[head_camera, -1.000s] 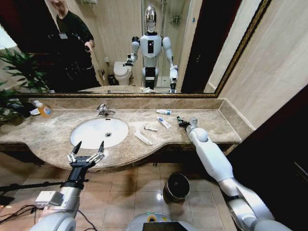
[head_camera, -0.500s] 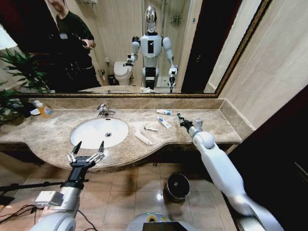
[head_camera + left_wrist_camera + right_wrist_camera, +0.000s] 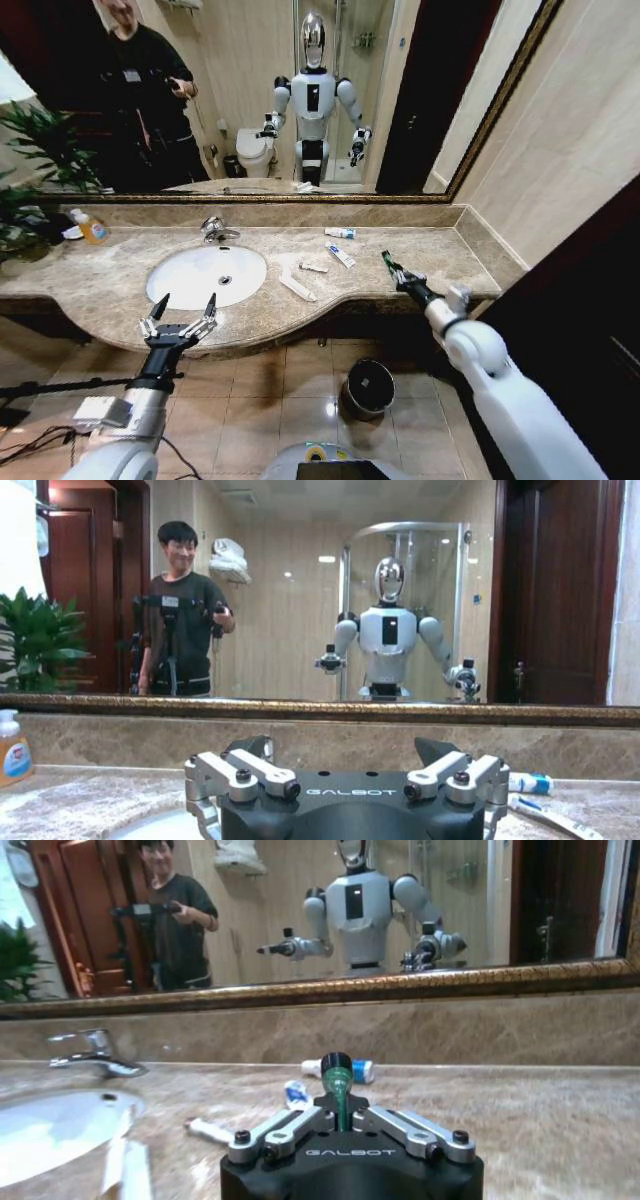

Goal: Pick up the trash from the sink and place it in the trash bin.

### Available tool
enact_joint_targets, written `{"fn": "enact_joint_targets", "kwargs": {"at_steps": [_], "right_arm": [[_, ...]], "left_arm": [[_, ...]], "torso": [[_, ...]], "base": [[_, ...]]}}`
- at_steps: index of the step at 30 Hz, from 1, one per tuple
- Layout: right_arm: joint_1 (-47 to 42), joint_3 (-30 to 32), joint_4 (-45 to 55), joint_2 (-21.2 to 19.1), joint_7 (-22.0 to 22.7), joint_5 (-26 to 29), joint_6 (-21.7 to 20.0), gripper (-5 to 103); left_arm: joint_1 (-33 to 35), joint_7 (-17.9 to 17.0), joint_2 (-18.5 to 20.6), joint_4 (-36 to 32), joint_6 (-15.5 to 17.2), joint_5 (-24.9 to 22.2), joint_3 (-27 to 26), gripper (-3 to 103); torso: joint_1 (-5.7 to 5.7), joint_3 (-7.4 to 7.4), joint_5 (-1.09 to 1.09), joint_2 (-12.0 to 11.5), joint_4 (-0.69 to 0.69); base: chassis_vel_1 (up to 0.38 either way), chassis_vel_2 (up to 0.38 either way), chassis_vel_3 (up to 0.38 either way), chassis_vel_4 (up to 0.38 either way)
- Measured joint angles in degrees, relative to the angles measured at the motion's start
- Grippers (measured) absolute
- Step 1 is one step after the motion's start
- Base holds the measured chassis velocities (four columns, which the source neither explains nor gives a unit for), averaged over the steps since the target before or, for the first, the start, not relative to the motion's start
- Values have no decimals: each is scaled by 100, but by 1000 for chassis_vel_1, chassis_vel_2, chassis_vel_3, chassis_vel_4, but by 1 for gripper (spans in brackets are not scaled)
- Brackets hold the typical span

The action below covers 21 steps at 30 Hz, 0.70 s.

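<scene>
Head view: right gripper (image 3: 392, 266) clenched on green stick (image 3: 387, 261), over the countertop's right end; trash bin (image 3: 368, 388) lies below, toward the robot. Left gripper (image 3: 180, 318) spread, idle before sink (image 3: 206, 275).

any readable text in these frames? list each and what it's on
"GALBOT": on the body of the left gripper, in its wrist view.
"GALBOT": on the body of the right gripper, which is shut on the green stick.
Blue print on the white tubes: too blurred to read.
Label on the orange soap bottle: too small to read.
</scene>
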Motion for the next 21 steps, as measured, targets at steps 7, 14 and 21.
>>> {"fn": "enact_joint_targets", "kwargs": {"at_steps": [7,14,21], "right_arm": [[-1104,280,-3,311,-593,-400,654,4],[-1336,111,-864,574,-862,-927,1227,4],[-984,-81,-2327,752,-979,-1367,1674,4]], "left_arm": [[0,0,0,0,0,0,0,100],[0,0,0,0,0,0,0,100],[0,0,0,0,0,0,0,100]], "torso": [[0,0,0,0,-1],[1,1,2,-1,0],[1,1,2,-1,0]], "base": [[0,0,0,0],[0,0,0,0],[0,0,0,0]]}}
